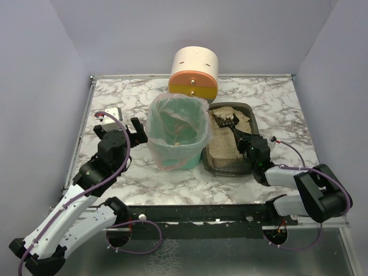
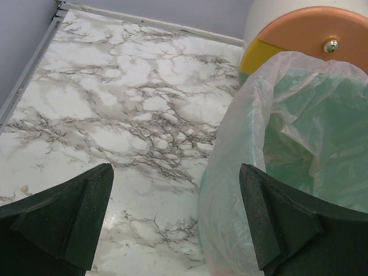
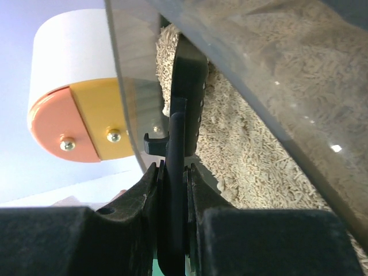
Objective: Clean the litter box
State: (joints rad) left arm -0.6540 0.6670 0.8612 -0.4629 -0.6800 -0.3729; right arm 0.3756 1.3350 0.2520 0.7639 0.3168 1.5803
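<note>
The litter box [image 1: 248,110], a shallow dark grey tray of beige litter, lies right of the green bin. Over its far half a black scoop [image 1: 226,119] rests with its head on the litter. My right gripper [image 1: 245,139] is shut on the scoop's handle. In the right wrist view the handle [image 3: 175,144] is pinched between the pads of my right gripper [image 3: 174,175], with the tray's rim [image 3: 129,98] and the litter [image 3: 247,138] just beyond. My left gripper [image 1: 135,131] hangs open and holds nothing, left of the bin. Its jaws stand wide in the left wrist view [image 2: 178,224].
A green bin [image 1: 177,135] with a clear bag liner [image 2: 299,132] stands mid-table, touching the tray's left side. Behind it lies a cream, orange and yellow cylinder [image 1: 194,72]. Marble tabletop [image 2: 126,115] stretches left of the bin. Purple walls enclose the table.
</note>
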